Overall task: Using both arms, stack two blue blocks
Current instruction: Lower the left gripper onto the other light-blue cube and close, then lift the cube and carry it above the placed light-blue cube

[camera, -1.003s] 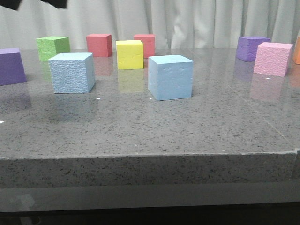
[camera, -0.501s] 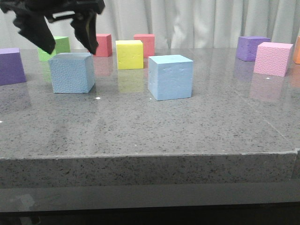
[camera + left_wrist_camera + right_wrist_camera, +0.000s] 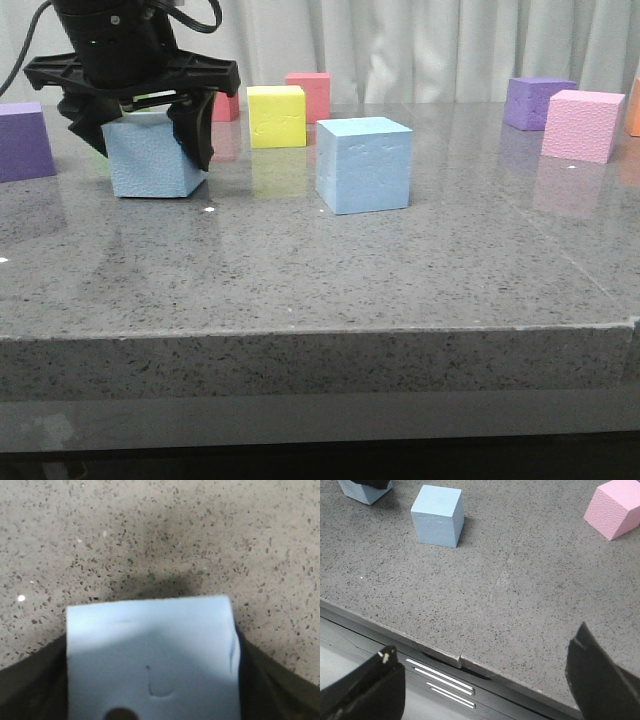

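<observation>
One sky-blue block point(image 3: 150, 160) sits on the grey table at the left. My left gripper point(image 3: 145, 152) has come down over it, one black finger on each side, the jaws still spread. In the left wrist view the block point(image 3: 150, 650) fills the space between the dark fingers point(image 3: 30, 680), and the gripper point(image 3: 152, 700) is centred on it. The second blue block point(image 3: 363, 165) stands alone near the table's middle, and also shows in the right wrist view point(image 3: 438, 516). My right gripper point(image 3: 480, 680) is open and empty, hanging over the table's front edge.
Yellow cube point(image 3: 276, 116) and red cube point(image 3: 312, 95) stand behind the blue blocks. A purple cube point(image 3: 24, 140) is far left. Another purple cube point(image 3: 537, 102) and a pink cube point(image 3: 582, 125) are at the back right. The table's front edge point(image 3: 320, 335) is near.
My left gripper came in from the top left and dropped down until its fingers straddle the left blue block. Neither block has moved.
</observation>
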`<action>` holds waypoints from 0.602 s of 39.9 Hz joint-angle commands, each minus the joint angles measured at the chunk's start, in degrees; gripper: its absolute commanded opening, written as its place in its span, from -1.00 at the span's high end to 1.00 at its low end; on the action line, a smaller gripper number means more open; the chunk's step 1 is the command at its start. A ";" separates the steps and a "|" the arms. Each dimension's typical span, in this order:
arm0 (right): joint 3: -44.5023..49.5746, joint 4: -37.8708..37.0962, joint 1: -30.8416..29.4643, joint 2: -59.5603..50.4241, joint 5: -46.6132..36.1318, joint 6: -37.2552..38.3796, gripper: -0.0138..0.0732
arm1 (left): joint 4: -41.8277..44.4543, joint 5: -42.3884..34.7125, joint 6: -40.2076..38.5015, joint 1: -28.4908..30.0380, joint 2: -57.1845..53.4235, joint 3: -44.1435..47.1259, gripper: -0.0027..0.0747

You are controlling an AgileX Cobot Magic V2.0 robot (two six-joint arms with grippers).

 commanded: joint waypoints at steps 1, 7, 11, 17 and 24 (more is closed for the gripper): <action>-1.42 0.00 -0.20 0.12 -4.06 -0.58 -0.83 | -0.52 -1.46 -0.64 0.17 -2.89 -2.95 -0.10; -1.42 0.00 -0.20 0.12 -4.06 -0.58 -0.83 | -0.52 0.90 1.01 0.05 -2.99 -6.49 -0.10; -1.42 0.00 -0.20 0.12 -4.06 -0.58 -0.83 | -0.98 2.57 5.92 -0.64 -2.99 -10.13 -0.10; -1.42 0.00 -0.20 0.12 -4.06 -0.58 -0.83 | -6.00 4.08 19.74 -3.10 -2.99 -15.94 -0.10; -1.42 0.00 -0.20 0.12 -4.06 -0.58 -0.83 | -17.73 4.66 42.67 -6.16 -2.99 -20.94 -0.10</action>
